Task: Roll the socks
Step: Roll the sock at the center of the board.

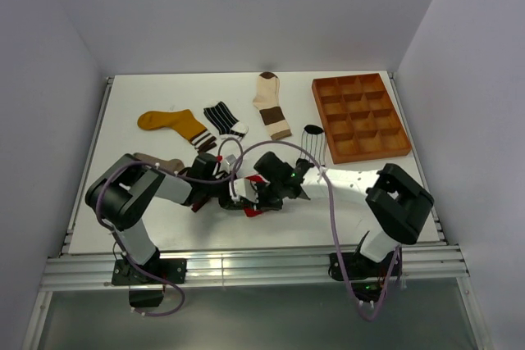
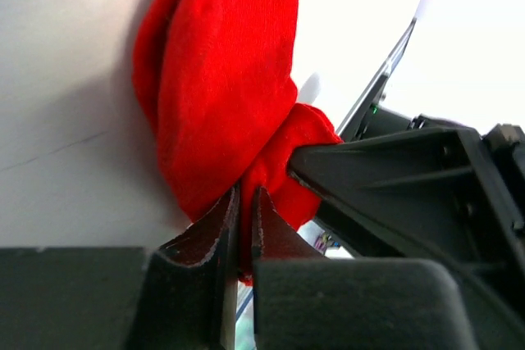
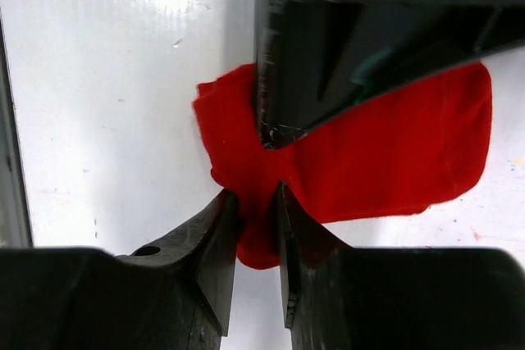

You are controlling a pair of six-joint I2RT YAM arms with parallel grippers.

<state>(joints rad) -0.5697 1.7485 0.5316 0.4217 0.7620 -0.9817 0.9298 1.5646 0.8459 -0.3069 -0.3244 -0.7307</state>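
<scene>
The red sock (image 1: 253, 211) lies bunched on the white table between both grippers, mostly hidden by them in the top view. My left gripper (image 2: 244, 196) is shut on a fold of the red sock (image 2: 221, 79). My right gripper (image 3: 257, 198) is shut on an edge of the red sock (image 3: 394, 153), with the left gripper's finger lying over it. The mustard yellow sock (image 1: 172, 124), black-white striped sock (image 1: 224, 118), cream-and-brown sock (image 1: 271, 104), white pinstriped sock (image 1: 314, 143) and taupe sock (image 1: 162, 161) lie flat behind.
The brown compartmented tray (image 1: 360, 117) stands at the back right. Both arms cross the table's near middle, with cables looping over them. The table's metal rail runs along the near edge (image 1: 246, 264).
</scene>
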